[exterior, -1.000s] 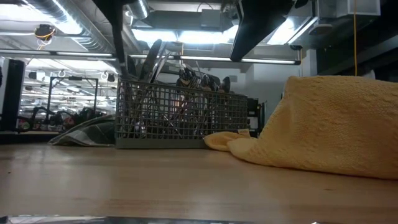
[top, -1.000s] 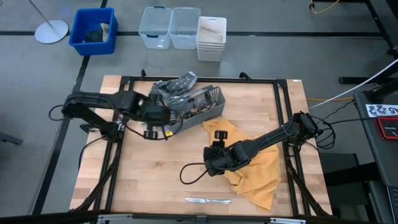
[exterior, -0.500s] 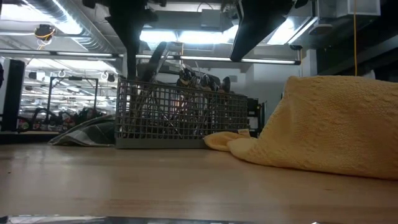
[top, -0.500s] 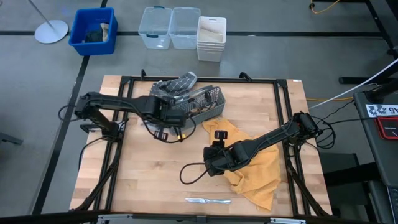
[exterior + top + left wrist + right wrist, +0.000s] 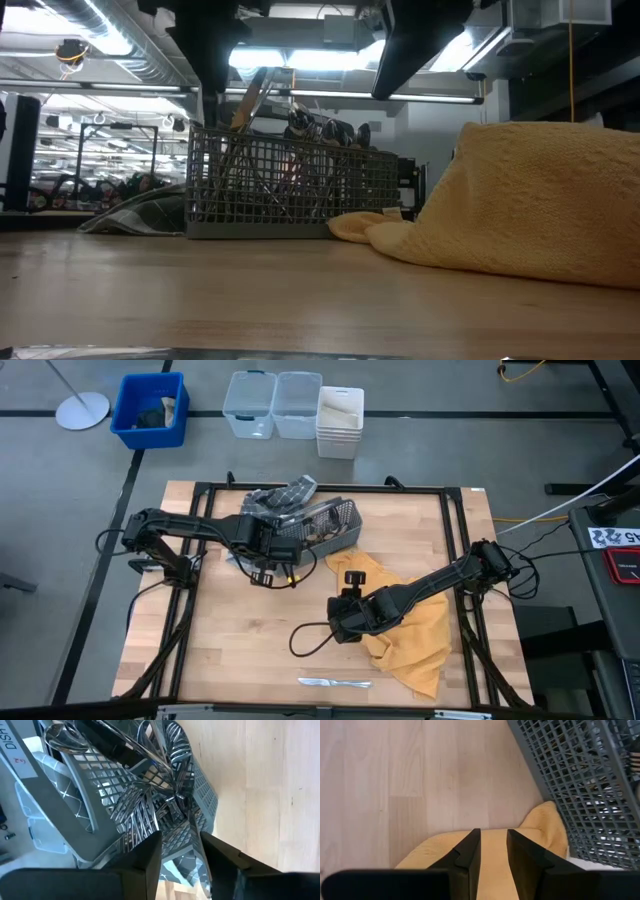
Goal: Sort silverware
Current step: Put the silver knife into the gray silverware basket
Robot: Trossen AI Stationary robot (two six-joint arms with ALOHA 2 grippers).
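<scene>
The grey wire-mesh caddy [image 5: 322, 532] stands at the table's far middle, with several pieces of silverware [image 5: 170, 795] standing and leaning inside it. One more piece of silverware [image 5: 335, 682] lies flat near the table's front edge. My left gripper [image 5: 181, 860] hangs open over the caddy's left end [image 5: 290, 545], with nothing gripped. My right gripper [image 5: 493, 855] stands open just above the left part of a yellow towel [image 5: 415, 630], which lies crumpled on the table to the right of the middle.
A grey checked cloth [image 5: 285, 493] lies against the caddy's far left side. Black frame rails [image 5: 200, 490] run along the table's edges. A blue bin [image 5: 150, 408], clear bins [image 5: 272, 403] and a white tub [image 5: 340, 420] stand on the floor beyond the far edge. Bare wood [image 5: 250, 630] lies at the near left.
My left gripper has gone toward the table's right edge, from beside the caddy's left end to over it. In the low view the pieces of silverware leaning out of that end have shifted. My right arm has kept still.
</scene>
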